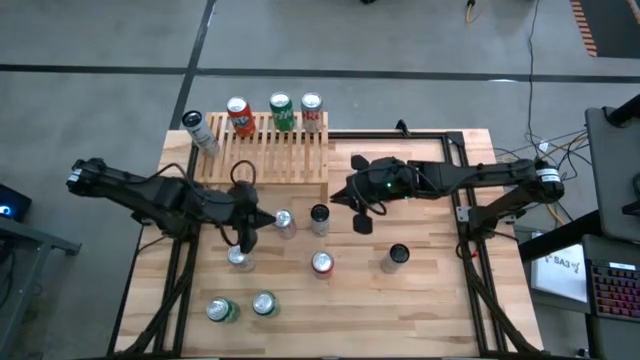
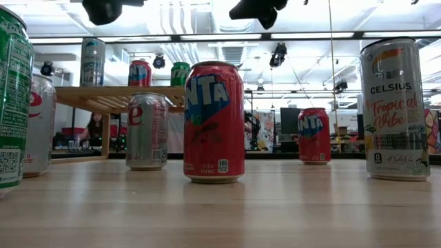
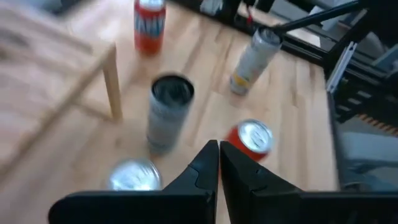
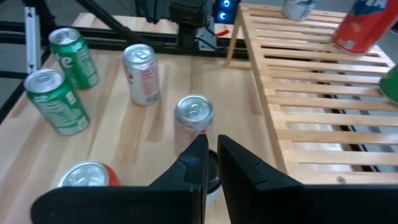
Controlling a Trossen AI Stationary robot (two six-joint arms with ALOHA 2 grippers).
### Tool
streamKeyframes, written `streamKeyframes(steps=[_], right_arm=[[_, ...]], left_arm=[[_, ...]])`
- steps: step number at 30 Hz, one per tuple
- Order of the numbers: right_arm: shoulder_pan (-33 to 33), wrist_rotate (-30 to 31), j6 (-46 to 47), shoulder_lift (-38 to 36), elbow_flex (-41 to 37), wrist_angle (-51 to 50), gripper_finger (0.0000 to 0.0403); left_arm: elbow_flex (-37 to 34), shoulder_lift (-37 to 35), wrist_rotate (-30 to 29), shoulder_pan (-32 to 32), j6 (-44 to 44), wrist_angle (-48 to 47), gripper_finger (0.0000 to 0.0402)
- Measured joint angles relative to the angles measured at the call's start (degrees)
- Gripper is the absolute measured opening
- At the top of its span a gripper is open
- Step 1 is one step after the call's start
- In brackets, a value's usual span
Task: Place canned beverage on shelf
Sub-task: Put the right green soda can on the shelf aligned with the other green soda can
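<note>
Wood counter (image 1: 420, 300) fills part of my overhead frame, loose cans low and centre. Both claws hang mid-frame, clenched and holding nothing: left claw (image 1: 262, 217) beside a silver can (image 1: 285, 222), probably lining up. Right claw (image 1: 340, 196) sits nearby. Shelf (image 1: 262, 150), upper left, holds four cans; their labels blur.

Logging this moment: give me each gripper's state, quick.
Left gripper: closed, holding nothing, above the table.
Right gripper: fingers nearly together, holding nothing, beside the shelf.

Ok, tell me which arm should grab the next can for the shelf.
Probably left: the left gripper hangs, nearly shut, beside the silver can before the slatted light-wood shelf. The right gripper hovers slightly farther away.
</note>
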Motion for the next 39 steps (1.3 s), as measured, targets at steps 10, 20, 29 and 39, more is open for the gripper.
streamKeyframes(steps=[10,20,29,39], right_arm=[[0.99,0.02,0.25,0.0,0.02,-2.02,0.0027],[1.2,-0.02,2.49,0.0,0.0,-5.99,0.0027],[4.1,0.0,5.93,0.0,-0.05,-11.35,0.0027],[9.17,0.02,7.91,-0.02,-0.67,-12.96,0.0027]], left_arm=[[8.61,10.56,9.78,-9.5,-7.37,-6.51,0.0],[22.4,24.13,7.14,-24.51,-11.8,-27.35,0.0],[28.65,34.46,5.27,-27.35,-14.27,-30.57,0.0005],[31.67,38.37,8.68,-27.63,-18.54,-31.56,0.011]])
